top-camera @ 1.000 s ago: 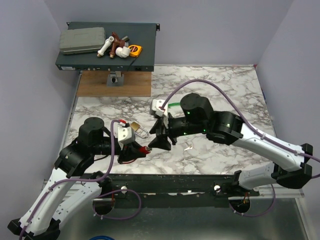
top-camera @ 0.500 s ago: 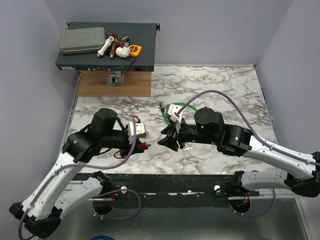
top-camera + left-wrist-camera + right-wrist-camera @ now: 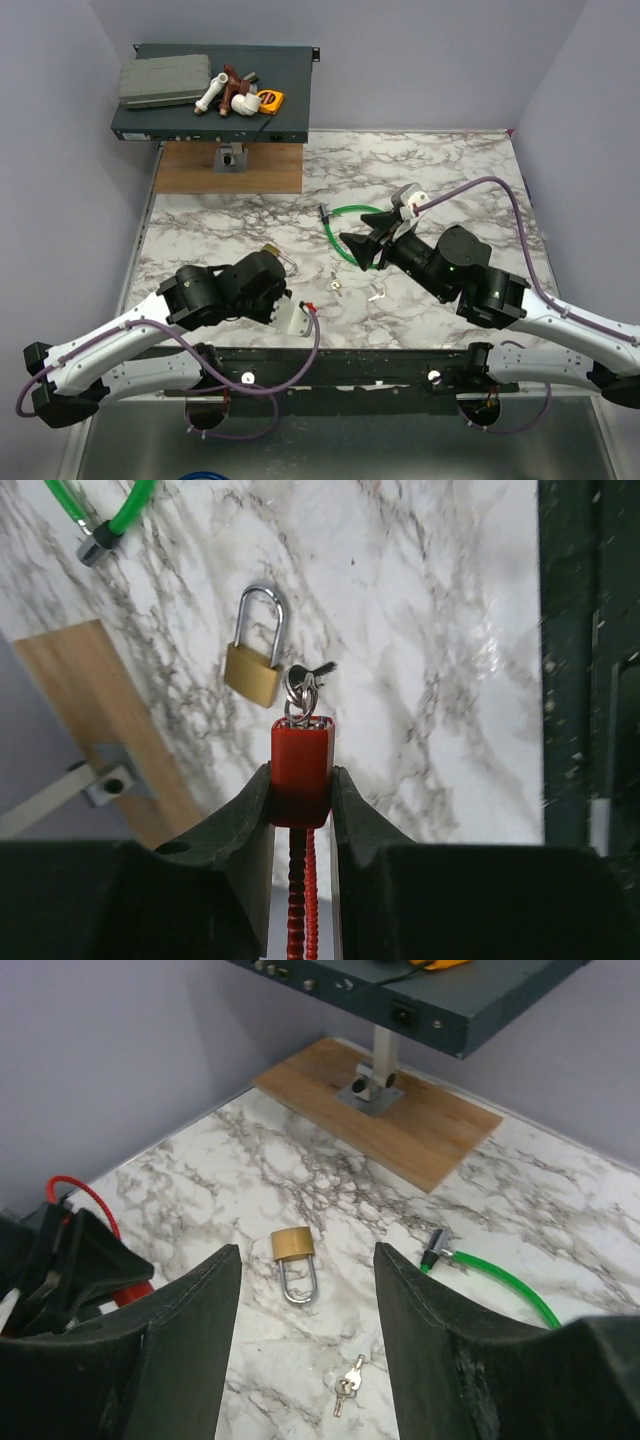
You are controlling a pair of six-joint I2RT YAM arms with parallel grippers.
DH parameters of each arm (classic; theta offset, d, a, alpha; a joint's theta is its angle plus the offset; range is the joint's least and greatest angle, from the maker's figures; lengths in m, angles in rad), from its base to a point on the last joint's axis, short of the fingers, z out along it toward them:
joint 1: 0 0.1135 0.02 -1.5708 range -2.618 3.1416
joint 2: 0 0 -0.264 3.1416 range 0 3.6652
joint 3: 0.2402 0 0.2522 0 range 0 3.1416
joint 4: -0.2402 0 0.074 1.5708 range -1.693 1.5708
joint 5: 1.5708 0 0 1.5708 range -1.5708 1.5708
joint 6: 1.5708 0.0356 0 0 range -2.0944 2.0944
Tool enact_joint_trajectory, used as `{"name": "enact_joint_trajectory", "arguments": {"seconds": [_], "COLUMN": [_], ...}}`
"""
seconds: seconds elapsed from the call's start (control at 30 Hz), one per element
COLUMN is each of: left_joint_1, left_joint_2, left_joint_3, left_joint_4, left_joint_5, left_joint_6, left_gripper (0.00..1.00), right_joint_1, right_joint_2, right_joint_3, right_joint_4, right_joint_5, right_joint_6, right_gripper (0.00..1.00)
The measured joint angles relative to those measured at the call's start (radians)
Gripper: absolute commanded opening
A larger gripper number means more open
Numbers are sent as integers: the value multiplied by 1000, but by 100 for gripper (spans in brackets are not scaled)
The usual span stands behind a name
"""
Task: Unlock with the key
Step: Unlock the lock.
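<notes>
Pinching a red fob (image 3: 300, 755) near the front edge of the marble bench (image 3: 450, 170), the left pincer (image 3: 300, 785) is pressed together on the plastic block, not on metal. The key (image 3: 303, 687) dangles from a small ring at the fob's far tip, well above the bench and clear of the brass padlock (image 3: 254, 670), which lies flat and unheld. A red coiled cord (image 3: 302, 900) runs back from the fob between the fingers.

A little farther in, a loose pair of keys (image 3: 345, 1384) rests on the bench to the padlock's right, apart from both arms. Beyond them the right pincer (image 3: 358, 250) hangs spread and empty, aimed at the padlock but well apart from it, with a green cable lock (image 3: 500, 1276) close by. At the far side sit a wooden board (image 3: 230, 167) and a dark shelf unit (image 3: 215, 95) carrying odd fittings.

Three troubles look likely from here. The key swings freely on its ring, so a grip on the fob gives little say over the blade, which may skate past the keyway. With nothing bracing the padlock, any push could send it sliding over the smooth marble. And whether this key or the loose pair fits cannot be told.
</notes>
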Motion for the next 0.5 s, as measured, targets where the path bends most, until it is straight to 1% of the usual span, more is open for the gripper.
{"name": "enact_joint_trajectory", "arguments": {"seconds": [0.1,0.23,0.37,0.5], "left_joint_1": [-79,-149,-173,-174], "left_joint_2": [-9,-19,-25,47], "left_joint_3": [-28,-127,-224,-290], "left_joint_4": [-13,-60,-126,-205], "left_joint_5": [-114,-240,-354,-489], "left_joint_6": [105,261,388,415], "left_gripper": [0,0,0,0], "right_joint_1": [0,0,0,0], "right_joint_2": [-17,-64,-98,-105], "right_joint_3": [-29,-62,-65,-65], "right_joint_4": [29,66,95,99], "right_joint_5": [82,161,195,205], "right_joint_6": [14,24,27,34], "right_gripper": [60,60,61,61]}}
